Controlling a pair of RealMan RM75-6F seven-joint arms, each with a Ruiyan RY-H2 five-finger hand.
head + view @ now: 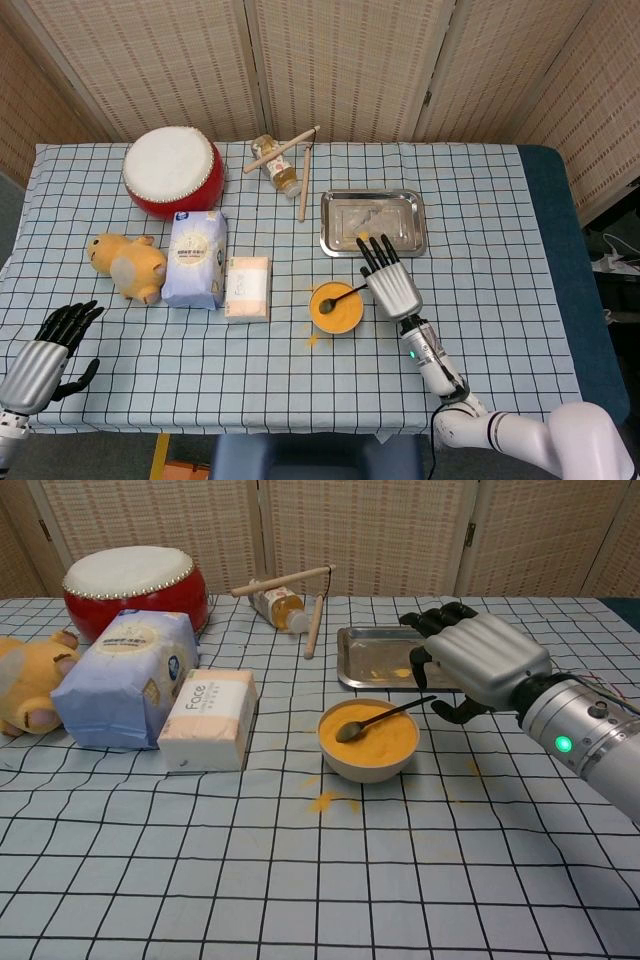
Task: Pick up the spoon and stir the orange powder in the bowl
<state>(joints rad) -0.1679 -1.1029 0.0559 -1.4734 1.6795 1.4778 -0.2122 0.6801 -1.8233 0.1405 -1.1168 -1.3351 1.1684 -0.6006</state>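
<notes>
Spoon (378,718) resting in bowl (367,762) | right hand (478,663) beside handle, empty

Right hand (478,658) silver-backed with black fingers; metal wrist bears a green light; left hand (45,352) alike.

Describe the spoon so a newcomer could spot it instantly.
Find the steel tray mid-table; just in front of it sits a bowl of orange powder. The spoon lies in it, handle on the rim toward the right hand: the only slim dark utensil there.
</notes>
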